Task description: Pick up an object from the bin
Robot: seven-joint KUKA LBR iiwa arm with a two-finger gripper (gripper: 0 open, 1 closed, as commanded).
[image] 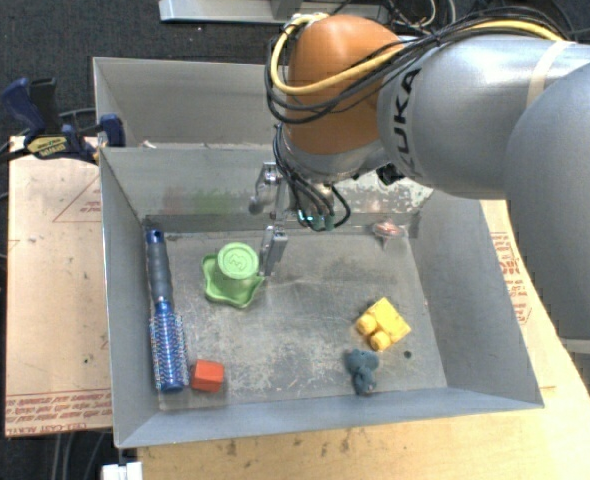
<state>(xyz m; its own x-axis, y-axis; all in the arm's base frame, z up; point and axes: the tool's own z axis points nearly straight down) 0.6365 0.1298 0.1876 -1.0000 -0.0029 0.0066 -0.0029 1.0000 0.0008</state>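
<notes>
Position: gripper sits low in the grey bin, toward the back half of the floor, under the orange wrist cover and its cables. Whether it is spread or closed cannot be told from this angle.

Nearest thing: green plastic cup, upside down, round base up and flared rim on the floor. It lies just beside the gripper on the view's left, at the same depth. Contact between the two cannot be made out; the cup is not seen inside the gripper.

Farther left of the gripper, along the bin's left wall: blue hairbrush, lying lengthwise, bristle head toward the front. Red cube just beside the brush head, well to the front-left of the gripper.

Front-right of the gripper, well apart from it: yellow block, and nearer the front wall a small blue-grey figure, just beside the block.

Right of the gripper, by the back wall: a small pinkish thing, too small to identify.
</notes>
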